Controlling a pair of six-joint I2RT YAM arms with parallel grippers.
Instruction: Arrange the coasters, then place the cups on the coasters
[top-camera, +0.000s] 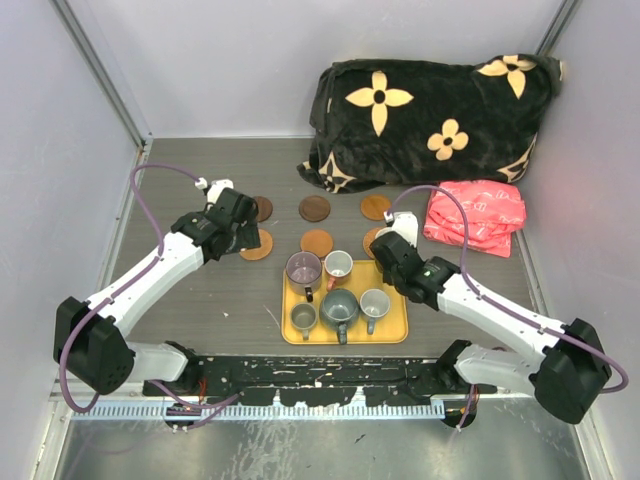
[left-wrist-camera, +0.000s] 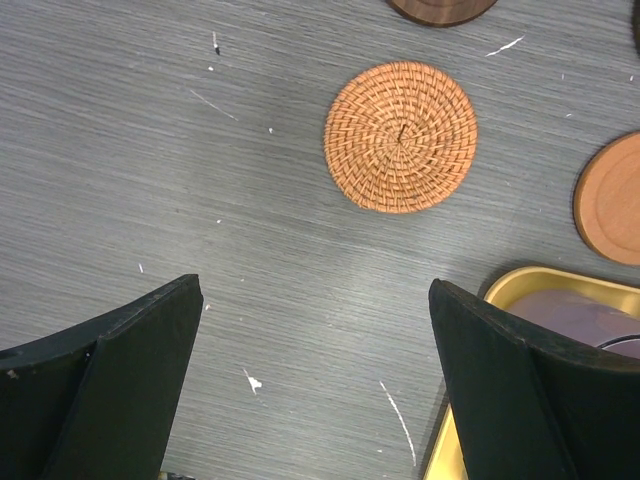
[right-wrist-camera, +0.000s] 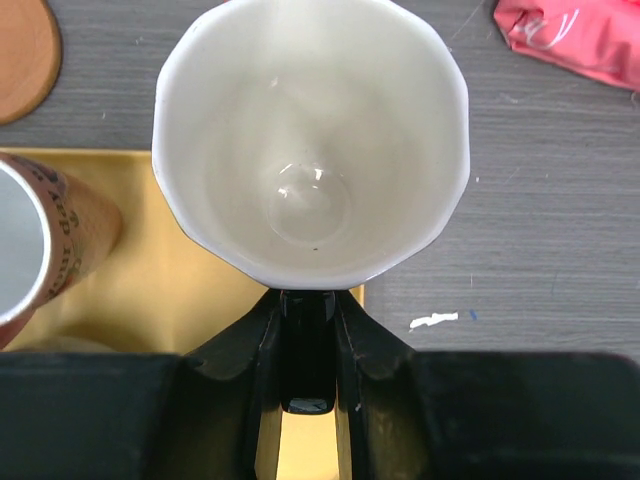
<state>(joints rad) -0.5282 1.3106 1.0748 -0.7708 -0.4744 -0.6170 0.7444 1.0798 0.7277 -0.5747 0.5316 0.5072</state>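
Several round coasters lie in two rows behind the yellow tray (top-camera: 395, 330): dark brown ones (top-camera: 314, 208), orange-brown ones (top-camera: 317, 242) and a wicker one (top-camera: 258, 245). On the tray stand a purple cup (top-camera: 303, 268), a white-lined pink cup (top-camera: 338, 265), two grey cups (top-camera: 338, 308) and an olive cup (top-camera: 303, 316). My right gripper (right-wrist-camera: 307, 300) is shut on the black handle of a cream-lined cup (right-wrist-camera: 310, 150), which hangs over the tray's far right corner. My left gripper (left-wrist-camera: 315, 330) stands open and empty over bare table, short of the wicker coaster (left-wrist-camera: 400, 137).
A black blanket with tan flowers (top-camera: 430, 110) lies at the back right, with a red packet (top-camera: 478, 215) in front of it. Grey walls close in the table on both sides. Beside the held cup stands another cup (right-wrist-camera: 40, 250) on the tray.
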